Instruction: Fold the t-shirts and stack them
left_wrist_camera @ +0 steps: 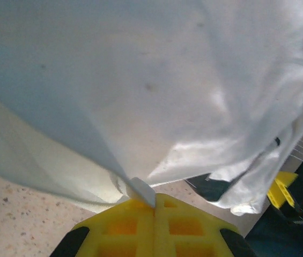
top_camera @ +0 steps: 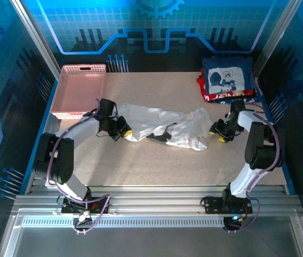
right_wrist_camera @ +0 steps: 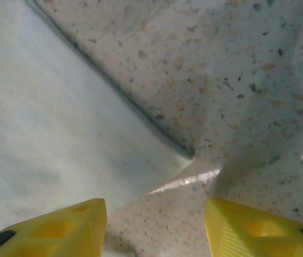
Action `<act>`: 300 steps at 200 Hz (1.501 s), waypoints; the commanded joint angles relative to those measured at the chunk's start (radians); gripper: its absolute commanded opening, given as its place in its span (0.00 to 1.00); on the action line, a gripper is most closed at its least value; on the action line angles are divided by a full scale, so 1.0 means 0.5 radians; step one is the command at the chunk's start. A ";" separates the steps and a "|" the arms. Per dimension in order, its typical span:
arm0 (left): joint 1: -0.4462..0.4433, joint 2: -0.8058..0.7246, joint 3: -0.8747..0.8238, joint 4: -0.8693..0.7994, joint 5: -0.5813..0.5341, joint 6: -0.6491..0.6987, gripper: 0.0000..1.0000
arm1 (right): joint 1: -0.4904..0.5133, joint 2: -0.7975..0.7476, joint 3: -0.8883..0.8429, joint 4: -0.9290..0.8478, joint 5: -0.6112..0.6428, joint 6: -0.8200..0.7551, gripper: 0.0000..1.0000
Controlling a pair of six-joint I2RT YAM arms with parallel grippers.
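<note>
A white t-shirt with black print lies crumpled across the middle of the table. My left gripper is shut on its left edge; in the left wrist view a fold of the white t-shirt is pinched between the closed yellow fingers. My right gripper stands open at the shirt's right end, low over the table, the white t-shirt's corner lying just ahead of its spread fingertips. A folded stack with the navy cartoon t-shirt on top and a red one beneath sits at the back right.
A pink lattice basket stands at the back left, close behind my left arm. Bare speckled tabletop stretches in front of the shirt. Blue walls and metal posts ring the table.
</note>
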 commanded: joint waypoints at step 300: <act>0.634 -0.358 1.867 0.036 0.278 0.137 0.00 | -0.139 -1.297 1.503 -0.354 -0.105 -0.168 0.00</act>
